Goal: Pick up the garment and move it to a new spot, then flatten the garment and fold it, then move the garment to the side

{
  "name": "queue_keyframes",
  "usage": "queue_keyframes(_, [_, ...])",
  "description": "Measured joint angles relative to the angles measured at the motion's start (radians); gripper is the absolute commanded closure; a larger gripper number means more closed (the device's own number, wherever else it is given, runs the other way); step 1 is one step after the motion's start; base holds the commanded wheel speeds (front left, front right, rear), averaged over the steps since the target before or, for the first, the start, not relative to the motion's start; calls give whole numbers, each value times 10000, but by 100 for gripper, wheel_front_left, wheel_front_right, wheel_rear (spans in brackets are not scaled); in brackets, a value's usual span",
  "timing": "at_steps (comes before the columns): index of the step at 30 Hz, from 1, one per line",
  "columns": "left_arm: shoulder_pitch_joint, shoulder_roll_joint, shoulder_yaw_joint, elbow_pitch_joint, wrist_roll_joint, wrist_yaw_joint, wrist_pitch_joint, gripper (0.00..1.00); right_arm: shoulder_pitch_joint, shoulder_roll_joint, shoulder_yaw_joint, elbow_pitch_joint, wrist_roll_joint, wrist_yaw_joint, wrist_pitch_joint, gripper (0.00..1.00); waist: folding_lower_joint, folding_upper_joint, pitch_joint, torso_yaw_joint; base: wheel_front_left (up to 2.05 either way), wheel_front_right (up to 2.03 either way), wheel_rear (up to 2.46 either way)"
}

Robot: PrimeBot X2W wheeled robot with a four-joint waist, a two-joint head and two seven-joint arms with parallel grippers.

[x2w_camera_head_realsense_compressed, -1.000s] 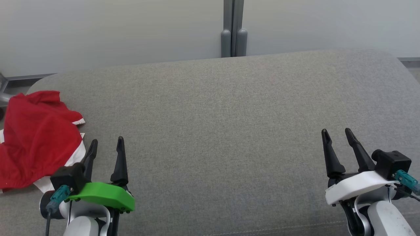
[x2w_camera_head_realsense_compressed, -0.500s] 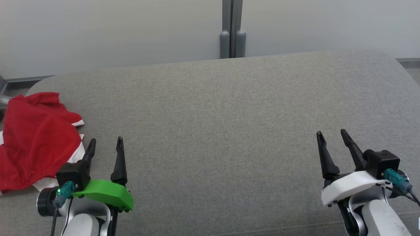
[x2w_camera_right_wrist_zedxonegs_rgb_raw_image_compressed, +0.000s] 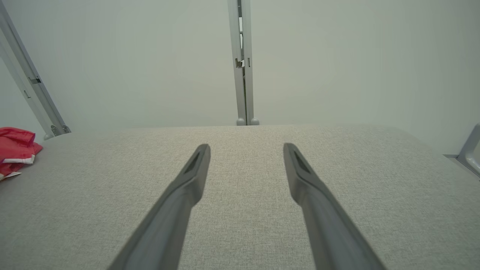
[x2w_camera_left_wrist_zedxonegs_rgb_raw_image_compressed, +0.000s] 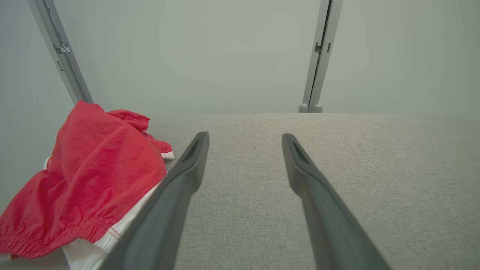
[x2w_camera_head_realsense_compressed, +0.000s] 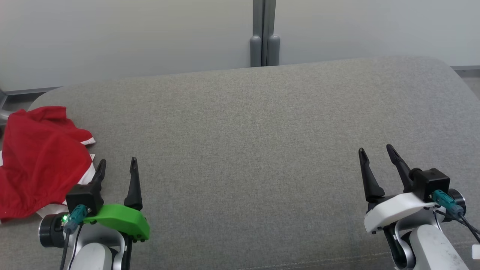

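While left end effector, right end effector gape empty — garment heaped just beside left one.

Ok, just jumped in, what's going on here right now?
Nothing is being handled yet. The red garment lies crumpled at the left end of the grey cushion, with white trim showing at its edge. The left gripper is open right beside it. The right gripper is open over bare fabric on the right side. The pick-up has not yet begun.
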Motion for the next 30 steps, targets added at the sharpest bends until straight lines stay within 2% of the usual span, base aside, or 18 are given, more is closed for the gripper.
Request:
queue_keyframes(6, [-124,48,-19,178,272,33,-4,0,-148,35,-25,102,-408,2,-42,0,0,0,-1,-4,0,0,0])
queue_keyframes(19, [-143,27,6,207,119,119,-12,0,-153,132,-132,100,-153,0,-113,0,0,0,37,212,0,0,0])
queue_keyframes(30, [-254,42,61,205,-84,293,-117,0,-136,111,226,-176,-29,2,-113,0,0,0,71,1154,0,0,0])
